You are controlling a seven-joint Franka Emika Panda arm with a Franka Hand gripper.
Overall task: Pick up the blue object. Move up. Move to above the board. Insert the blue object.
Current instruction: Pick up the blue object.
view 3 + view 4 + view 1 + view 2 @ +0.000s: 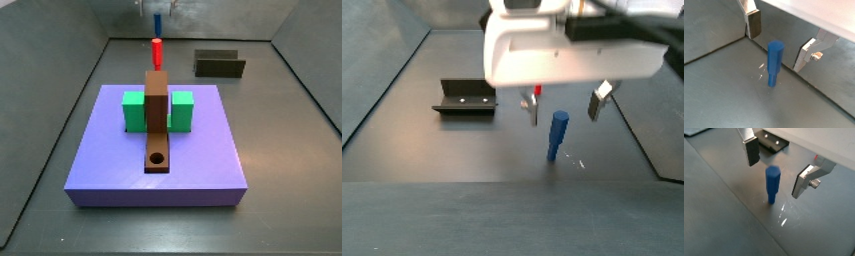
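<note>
The claw hangs wide open above the upright blue object; lower squarely, close pads at mid-shaft, keep it vertical.

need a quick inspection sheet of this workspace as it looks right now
surface: dark grey floor, bare around the rod.
job's things: blue rod stands upright on the floor, not held; brown plank lies on the purple platform with its hole at one end.
clutter: red peg upright behind the plank; green blocks on either side of the plank.
pincer: pincer open, a finger on each side of the rod top, not touching.
cables: a black one along the pincer's arm.
surroundings: fixture on the floor; grey walls.
</note>
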